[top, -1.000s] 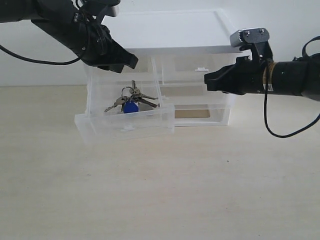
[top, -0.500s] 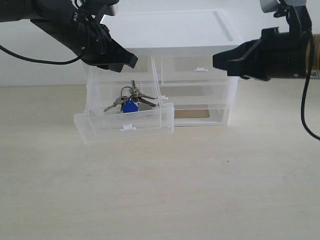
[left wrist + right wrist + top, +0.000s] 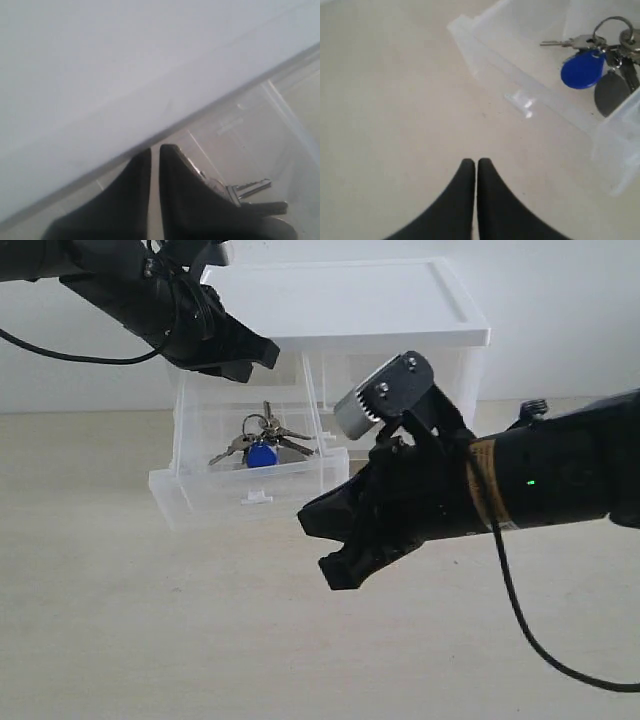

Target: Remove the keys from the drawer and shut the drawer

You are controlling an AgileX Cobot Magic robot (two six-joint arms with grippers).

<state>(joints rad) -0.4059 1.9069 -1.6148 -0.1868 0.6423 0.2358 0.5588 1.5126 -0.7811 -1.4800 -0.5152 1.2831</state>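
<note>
Keys lie in the pulled-out drawer.
Left tool and right tool narrow, empty; right arm hides storage unit's lower right.

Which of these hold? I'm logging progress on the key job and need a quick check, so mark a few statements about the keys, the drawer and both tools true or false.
1. The keys lie inside the drawer. True.
2. The drawer is pushed fully shut. False: it is pulled out, with its front well forward of the cabinet.
3. The right tool grips the keys. False: it is shut on nothing, over the bare tabletop in front of the drawer.
4. The left tool is above the open drawer, by the cabinet's top edge. True.
5. The left tool's fingers are spread wide. False: the left wrist view shows them nearly touching.
</note>
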